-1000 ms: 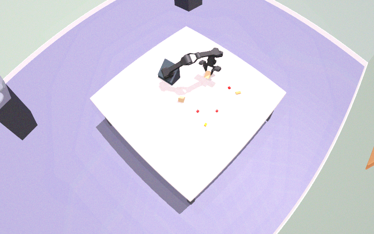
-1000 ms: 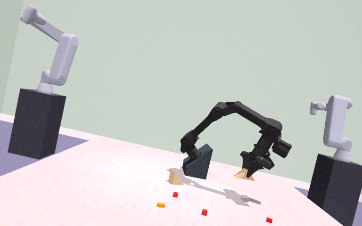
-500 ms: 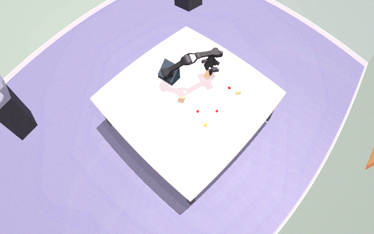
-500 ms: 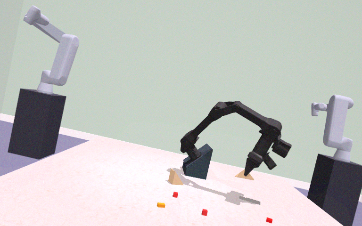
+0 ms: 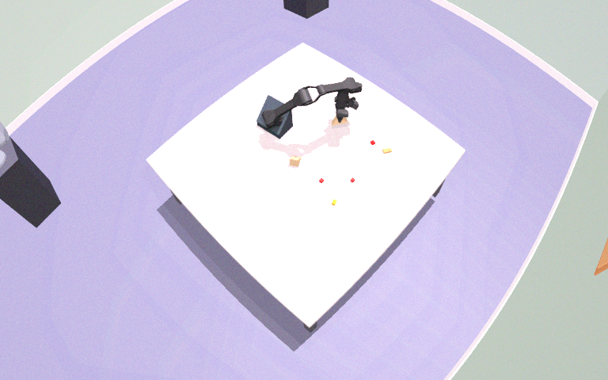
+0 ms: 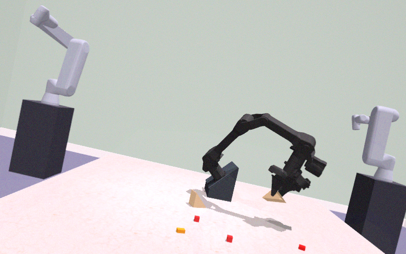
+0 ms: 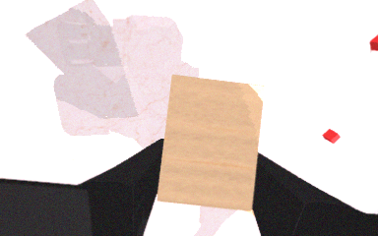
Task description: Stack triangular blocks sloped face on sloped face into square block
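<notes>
Mostly visible: jaws pinching tan triangular block (image 7: pixel 211 143), near edge just above btm of wrist view, fingertips unseen.

Tan triangular block (image 7: pixel 211 143) sits clamped between the two dark fingers of the gripper (image 7: pixel 207 197); two small red cubes (image 7: pixel 331 136) lie off to the right.

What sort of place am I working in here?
Probably a robot test cell: a white table on a purple floor, the dark arm's gripper shut on a wooden wedge, and pale arms on dark pedestals around it.
</notes>
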`<act>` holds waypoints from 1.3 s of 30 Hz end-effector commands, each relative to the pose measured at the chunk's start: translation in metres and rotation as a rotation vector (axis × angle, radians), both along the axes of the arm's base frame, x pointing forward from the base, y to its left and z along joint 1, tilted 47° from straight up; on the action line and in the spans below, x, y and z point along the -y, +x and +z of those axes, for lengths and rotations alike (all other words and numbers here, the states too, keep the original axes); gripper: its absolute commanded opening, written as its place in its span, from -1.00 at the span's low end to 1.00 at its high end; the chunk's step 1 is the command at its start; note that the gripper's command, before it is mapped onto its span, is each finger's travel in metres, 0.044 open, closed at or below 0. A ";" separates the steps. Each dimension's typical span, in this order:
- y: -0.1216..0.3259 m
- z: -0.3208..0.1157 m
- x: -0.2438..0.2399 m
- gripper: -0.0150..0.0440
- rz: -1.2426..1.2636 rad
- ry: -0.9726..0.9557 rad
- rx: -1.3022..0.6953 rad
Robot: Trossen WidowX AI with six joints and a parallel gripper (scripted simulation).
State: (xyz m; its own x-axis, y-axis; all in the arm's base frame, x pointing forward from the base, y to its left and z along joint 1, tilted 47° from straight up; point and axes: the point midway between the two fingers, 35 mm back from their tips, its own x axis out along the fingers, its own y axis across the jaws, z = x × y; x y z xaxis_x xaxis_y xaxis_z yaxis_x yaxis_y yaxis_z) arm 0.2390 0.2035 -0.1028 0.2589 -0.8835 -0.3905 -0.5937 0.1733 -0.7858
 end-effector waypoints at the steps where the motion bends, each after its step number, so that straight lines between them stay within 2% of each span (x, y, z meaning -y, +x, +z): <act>1: 0.000 0.000 0.001 -0.49 -0.046 0.029 0.116; 39: -0.001 0.002 0.002 -0.49 -0.539 0.390 1.275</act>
State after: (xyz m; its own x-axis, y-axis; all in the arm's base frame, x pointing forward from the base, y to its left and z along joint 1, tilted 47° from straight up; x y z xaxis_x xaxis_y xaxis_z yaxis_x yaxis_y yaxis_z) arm 0.2389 0.2030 -0.1013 0.2801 -0.8763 -0.3919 0.6050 0.4781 -0.6367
